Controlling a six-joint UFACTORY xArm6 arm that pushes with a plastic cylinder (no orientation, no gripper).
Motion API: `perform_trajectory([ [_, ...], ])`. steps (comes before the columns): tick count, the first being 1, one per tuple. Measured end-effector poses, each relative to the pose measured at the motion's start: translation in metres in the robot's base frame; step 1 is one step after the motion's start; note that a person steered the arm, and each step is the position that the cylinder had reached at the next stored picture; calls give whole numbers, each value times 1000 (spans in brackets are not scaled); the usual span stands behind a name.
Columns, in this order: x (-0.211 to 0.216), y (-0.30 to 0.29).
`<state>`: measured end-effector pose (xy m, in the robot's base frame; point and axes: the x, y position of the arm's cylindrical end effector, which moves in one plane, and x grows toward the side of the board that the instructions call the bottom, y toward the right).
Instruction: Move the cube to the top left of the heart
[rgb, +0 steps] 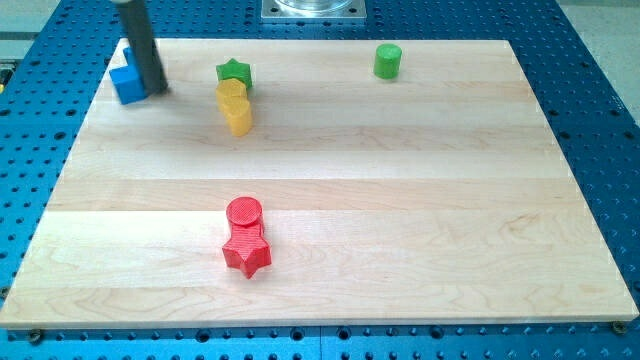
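A blue cube (127, 84) sits at the board's top left corner. My dark rod comes down from the view's top, and my tip (157, 92) rests against the cube's right side, hiding part of it. Two yellow blocks stand close together to the cube's right: an upper one (231, 93) and a lower one (239, 118). I cannot tell which of them is the heart. A green star (233, 72) touches the upper yellow block from above.
A green cylinder (387, 61) stands near the top edge, right of centre. A red cylinder (244, 212) and a red star (247, 254) sit together at lower centre. The wooden board (450, 200) lies on a blue perforated table.
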<state>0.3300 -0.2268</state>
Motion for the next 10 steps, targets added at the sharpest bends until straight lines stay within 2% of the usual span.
perform_trajectory([
  [1,33,-55],
  [2,31,-77],
  [4,-23,-77],
  [5,-26,-13],
  [6,-19,21],
  [10,-22,18],
])
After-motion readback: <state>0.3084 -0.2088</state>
